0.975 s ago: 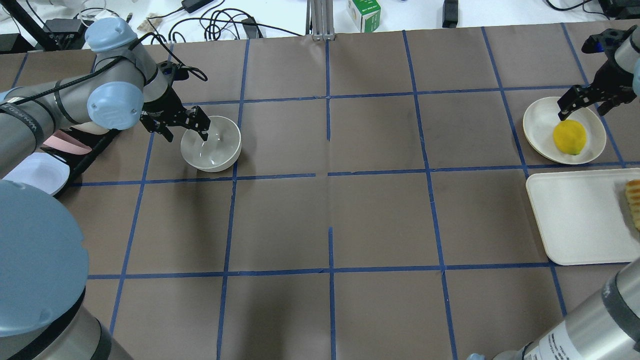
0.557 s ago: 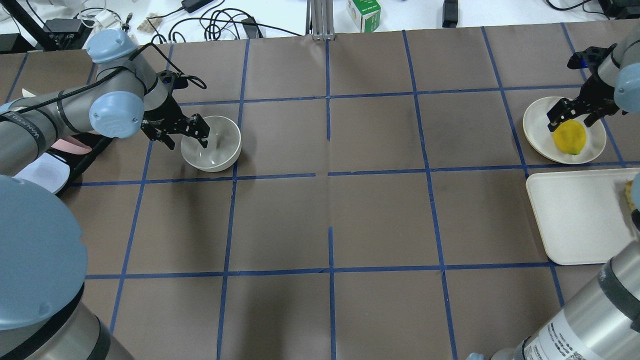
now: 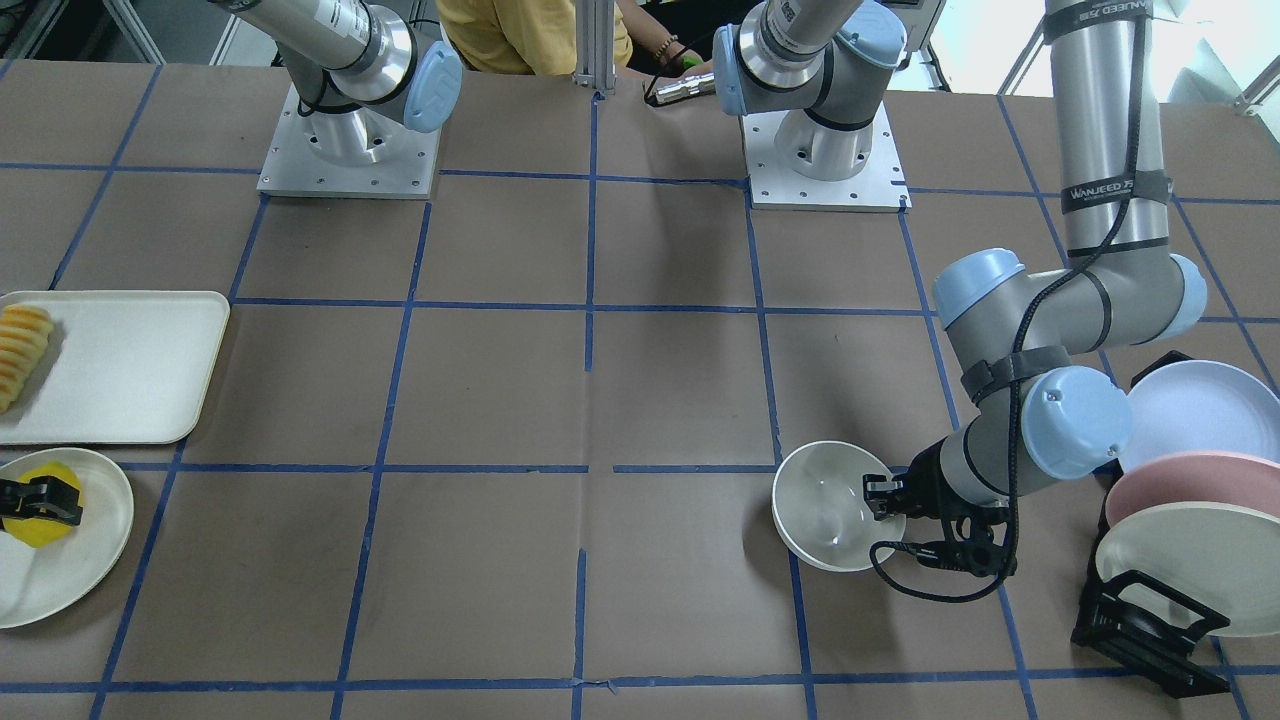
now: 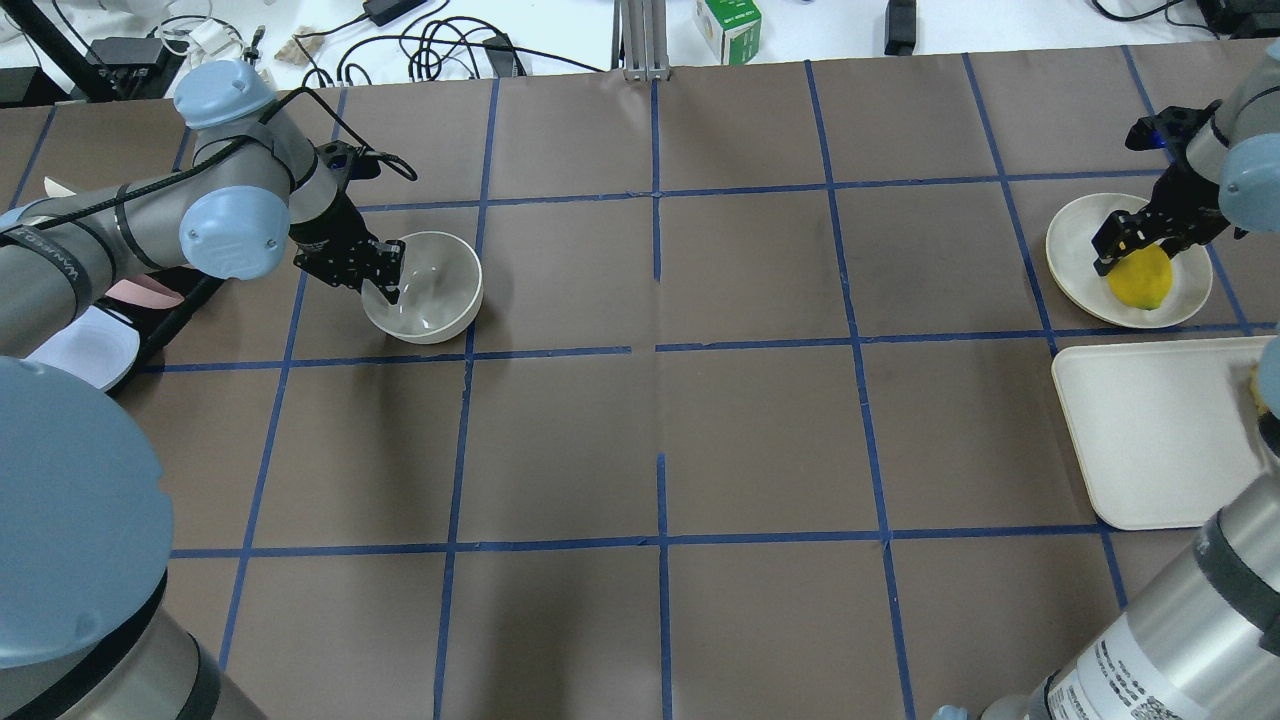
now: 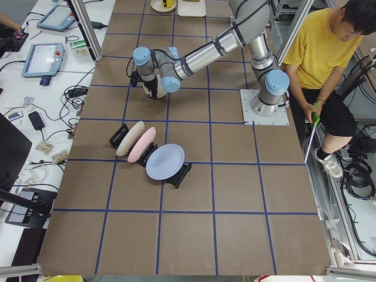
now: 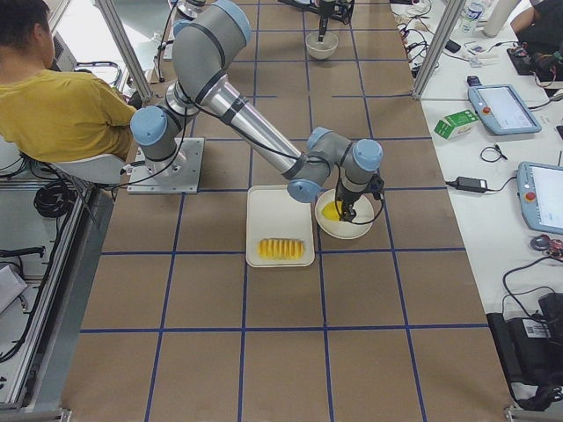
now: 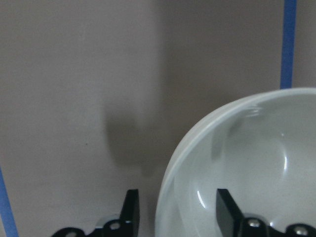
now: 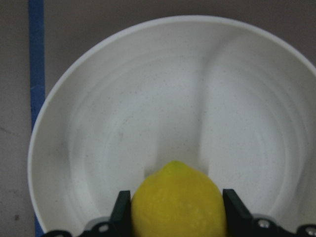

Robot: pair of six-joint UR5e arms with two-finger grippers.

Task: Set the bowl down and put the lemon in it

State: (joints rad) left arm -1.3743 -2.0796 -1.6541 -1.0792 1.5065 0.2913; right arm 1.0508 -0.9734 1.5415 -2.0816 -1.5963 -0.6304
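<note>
The off-white bowl [image 4: 430, 295] stands upright on the brown table at the left; it also shows in the front view [image 3: 830, 505] and the left wrist view [image 7: 247, 173]. My left gripper [image 4: 385, 275] straddles its near rim, one finger inside and one outside, jaws partly closed with a gap to the rim. The yellow lemon [image 4: 1140, 278] lies on a flat off-white plate [image 4: 1075, 250] at the far right. My right gripper [image 4: 1135, 250] is down over it, and in the right wrist view both fingers press the lemon's [image 8: 177, 202] sides.
A white tray [image 4: 1150, 430] with ridged yellow sliced food [image 3: 20, 350] lies beside the plate. A black rack of pastel plates [image 3: 1180, 500] stands just behind my left arm. Blue tape lines grid the table. A person sits behind the robot bases.
My left gripper's jaws have narrowed around the bowl's rim. My right gripper has come down onto the lemon and closed on it.
</note>
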